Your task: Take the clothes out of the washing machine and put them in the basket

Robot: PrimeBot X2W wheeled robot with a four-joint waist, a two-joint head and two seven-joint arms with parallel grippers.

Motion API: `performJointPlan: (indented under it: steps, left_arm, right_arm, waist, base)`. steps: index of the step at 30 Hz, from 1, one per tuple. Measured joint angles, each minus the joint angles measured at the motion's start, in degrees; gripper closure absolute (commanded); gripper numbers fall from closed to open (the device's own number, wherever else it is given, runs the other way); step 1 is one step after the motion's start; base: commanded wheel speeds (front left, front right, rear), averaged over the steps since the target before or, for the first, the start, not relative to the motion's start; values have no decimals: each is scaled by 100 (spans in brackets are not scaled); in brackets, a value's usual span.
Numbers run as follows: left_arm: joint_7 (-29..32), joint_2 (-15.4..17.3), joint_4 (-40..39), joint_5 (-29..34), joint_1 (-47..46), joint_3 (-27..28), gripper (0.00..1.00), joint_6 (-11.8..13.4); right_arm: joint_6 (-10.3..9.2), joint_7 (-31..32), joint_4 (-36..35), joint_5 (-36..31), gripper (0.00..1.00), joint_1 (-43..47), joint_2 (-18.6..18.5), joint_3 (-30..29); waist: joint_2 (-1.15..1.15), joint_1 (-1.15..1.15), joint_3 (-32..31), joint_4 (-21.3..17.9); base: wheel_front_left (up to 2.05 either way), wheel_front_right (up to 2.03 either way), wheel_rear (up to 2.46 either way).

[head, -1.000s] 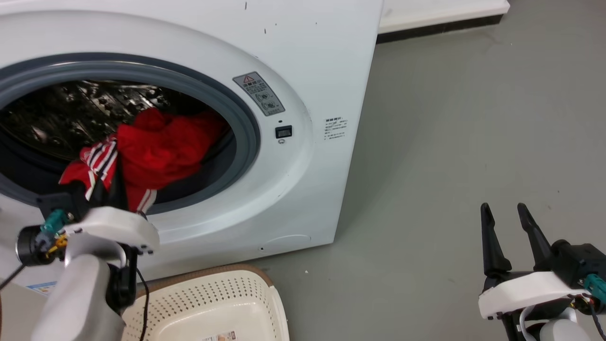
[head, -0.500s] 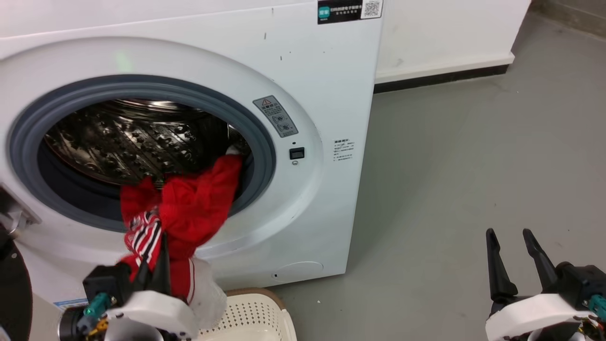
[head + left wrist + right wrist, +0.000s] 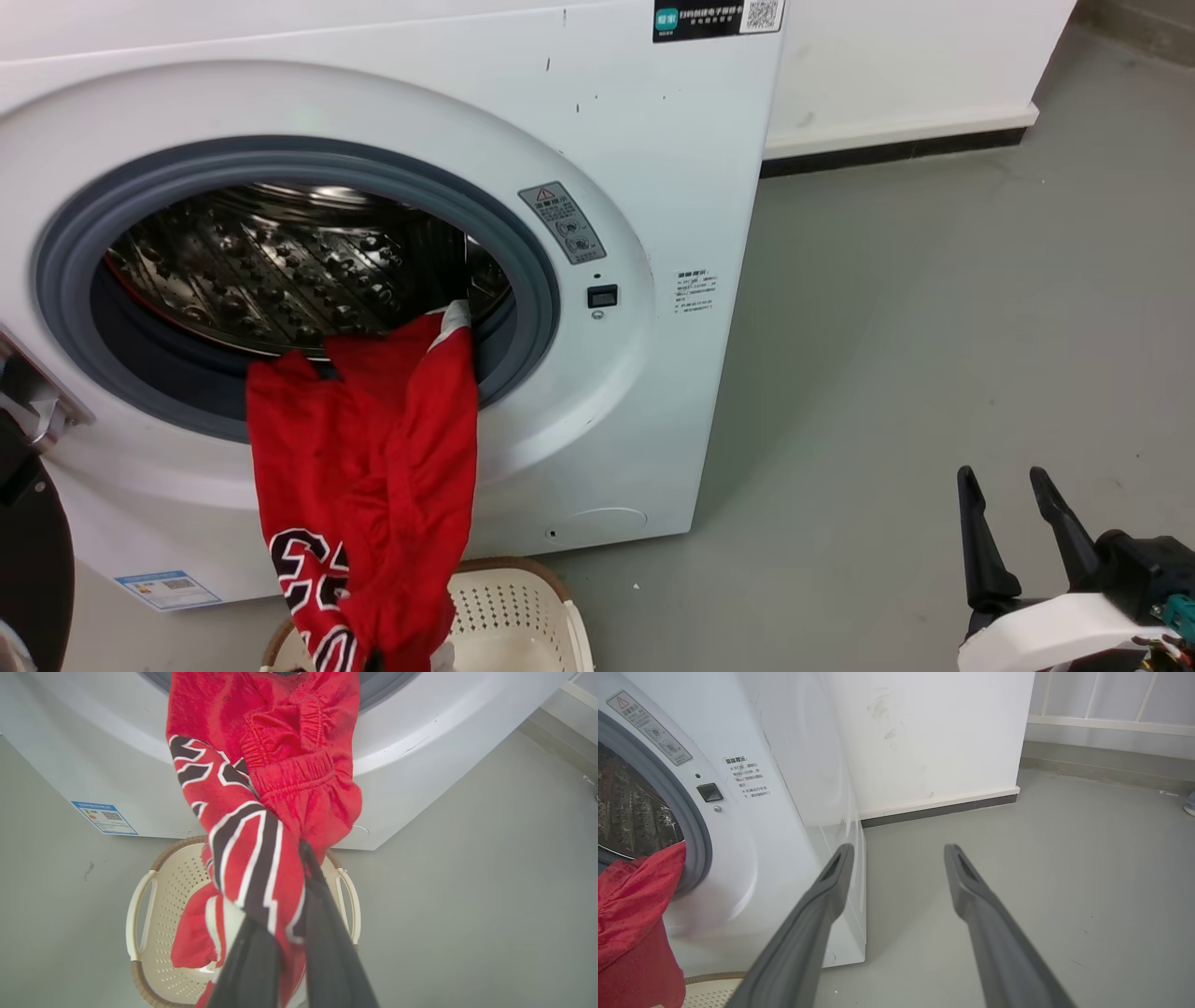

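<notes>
- Head view: the clothes, bunched at the porthole lip half a second ago, now hang drawn out in a long red strip down the front of the washer. The top end is still draped over the grey ring at the drum's lower right. The bottom end reaches the basket, which stands on the floor just in front of the machine. The right gripper sits well apart at the near right, its fingers spread and holding nothing.
- Left wrist view: the left gripper is clamped on the striped lower end of the clothes, with cloth wrapped over one finger and pinched against the other. The basket lies directly beyond the fingers, with a red-and-white fold hanging over its bowl. Whether that fold touches the bottom cannot be told. The strip's long axis runs from the gripper straight away to the porthole.
- Right wrist view: between the parted fingers of the right gripper are bare floor and the wall's skirting. The clothes and the basket's rim lie off at the far left edge.
- Judgement: the move ahead turns on that top end. The strip has to be pulled along its own length, away from the washer and down, until it slips off the ring. Only then should the left gripper let go over the basket. The left arm is far the nearer one, and a snag on the ring is the likely hitch.
</notes>
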Motion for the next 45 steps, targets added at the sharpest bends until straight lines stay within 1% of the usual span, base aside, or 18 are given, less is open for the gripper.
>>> performJointPlan:
  steps: [4, 8, 11, 16, 24, 29, 35, 42, 43, 44, 45]
  left_arm:
    - [8, -165, 447, -137, 47, -69, 100, -102]
    - [-37, -298, 1134, -319, 18, -55, 100, -241]
    - [-167, -361, 1702, -438, -196, 10, 100, -374]
    - [-321, -453, 2640, -492, -966, 55, 100, -622]
    - [-489, -288, 4089, -465, -2471, 152, 100, -956]
    - [-471, -297, 4946, -499, -3123, 167, 100, -1120]
    - [-568, -349, 5662, -598, -3972, 255, 100, -1246]
    - [-560, -377, 6308, -675, -4543, 292, 100, -1424]
    - [-563, -385, 6362, -703, -4574, 299, 99, -1459]
    - [-564, -394, 6416, -711, -4593, 298, 78, -1466]
    - [-563, -402, 6462, -730, -4606, 310, 52, -1499]
  right_arm:
    - [0, 1, -48, 21, 0, -36, 0, 4]
    - [0, -1, -110, 34, 0, -177, 1, 45]
    - [0, -5, -145, 44, 0, -293, 1, 43]
    - [0, -56, -205, 58, 0, -551, -1, 25]
    - [0, -229, -159, 163, 0, -1034, 0, 157]
    - [0, -371, -65, 236, 0, -1313, 1, 220]
    - [0, -471, 0, 288, 0, -1568, -1, 268]
    - [0, -587, 103, 330, 0, -1772, 0, 346]
    - [0, -592, 131, 330, 0, -1781, 1, 355]
    - [0, -612, 160, 330, 0, -1795, 1, 363]
    - [0, -619, 179, 330, 0, -1804, 1, 368]
  waist:
    - [0, 0, 156, -16]
    - [0, 0, 389, -62]
    - [0, 0, 632, -106]
    - [0, 1, 1168, -162]
    - [0, 1, 2177, -285]
    - [0, 1, 2757, -390]
    - [0, 1, 3418, -471]
    - [0, 1, 3964, -540]
    - [0, 1, 3997, -550]
    - [0, 1, 4014, -565]
    - [0, 1, 4018, -577]
  base:
    - [0, 0, 0]
    - [0, 0, 0]
    - [0, 0, 0]
    - [0, 0, 0]
    - [0, 0, 0]
    - [0, 0, 0]
    - [0, 0, 0]
    - [0, 0, 0]
    - [0, 0, 0]
    - [0, 0, 0]
    - [0, 0, 0]
